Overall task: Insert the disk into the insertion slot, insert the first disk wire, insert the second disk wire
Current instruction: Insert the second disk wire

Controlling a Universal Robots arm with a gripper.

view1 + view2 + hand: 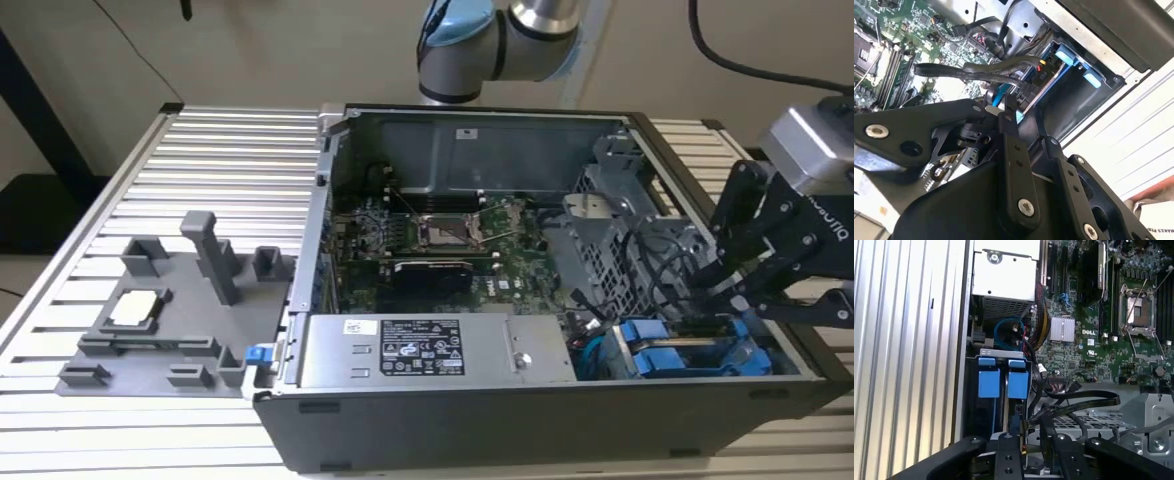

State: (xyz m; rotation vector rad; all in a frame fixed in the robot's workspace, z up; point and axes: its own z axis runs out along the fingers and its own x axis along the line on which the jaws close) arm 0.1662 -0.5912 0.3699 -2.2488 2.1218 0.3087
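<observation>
The claw (727,300) is being held low inside the open computer case (441,420), at the case's corner nearest the table's (200,150) front edge on the exterior view's right. Its fingers (1015,432) are being kept close together around the end of a black wire (1079,402), just behind the blue tabs; whether a connector is actually being pinched cannot be told for certain, since the tips are being hidden among the cables.

The disk (667,355) is being seen already seated in the insertion slot (1002,354), with its bright blue carrier tabs (1018,382) standing side by side at the mouth of the bay. In the second wrist view the disk (1046,80) is lying directly ahead of the fingertips (1004,107), almost touching them, with its long axis running away from the claw into the bay.

The relation that matters is being judged as this: the rear face of the disk is lying straight in front of the claw, along the fingers' own line, so the wire end is being presented nearly in line with the disk's socket. The motherboard (441,240) is lying well apart, toward the case's middle.
</observation>
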